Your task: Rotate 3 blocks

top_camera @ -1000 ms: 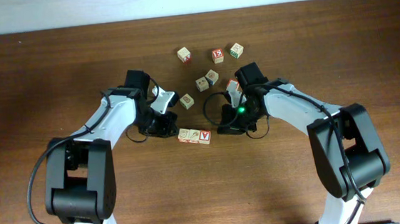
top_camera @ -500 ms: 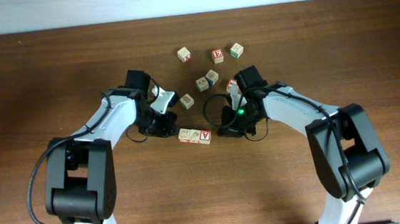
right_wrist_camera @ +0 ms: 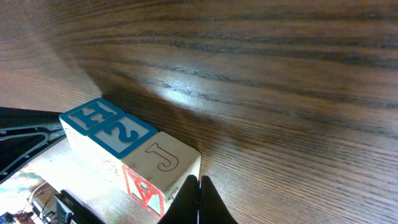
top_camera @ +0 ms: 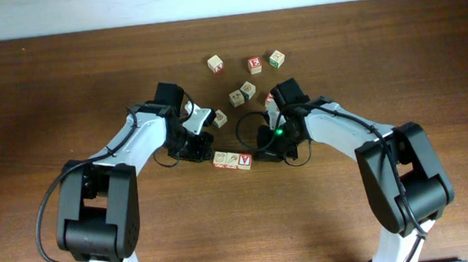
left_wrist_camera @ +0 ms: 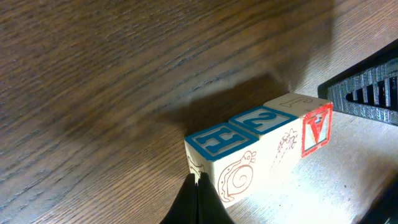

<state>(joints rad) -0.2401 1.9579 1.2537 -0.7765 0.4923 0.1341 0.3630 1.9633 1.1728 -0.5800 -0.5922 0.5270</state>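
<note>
Three wooden blocks lie in a touching row mid-table: two pale ones (top_camera: 220,159) (top_camera: 232,159) and one with a red-framed red letter (top_camera: 244,160). In the left wrist view the row reads blue H (left_wrist_camera: 221,140), blue 2 (left_wrist_camera: 264,119), then a J block with a red-framed side (left_wrist_camera: 316,129). My left gripper (left_wrist_camera: 198,185) is shut, its tip against the H block's near corner. In the right wrist view the J block (right_wrist_camera: 168,155) is nearest. My right gripper (right_wrist_camera: 199,185) is shut, tip touching that block's corner. In the overhead view the left gripper (top_camera: 211,154) and right gripper (top_camera: 255,157) flank the row.
Several loose cubes sit farther back: one (top_camera: 215,63), a red-lettered one (top_camera: 255,64), a green-faced one (top_camera: 276,58), a pair (top_camera: 242,93) and one (top_camera: 220,118) by the left arm. Another cube (top_camera: 271,100) is partly hidden by the right arm.
The left arm has swung right and the row of three blocks has shifted slightly right and toward the front. The right gripper has stayed at the row's right end.
</note>
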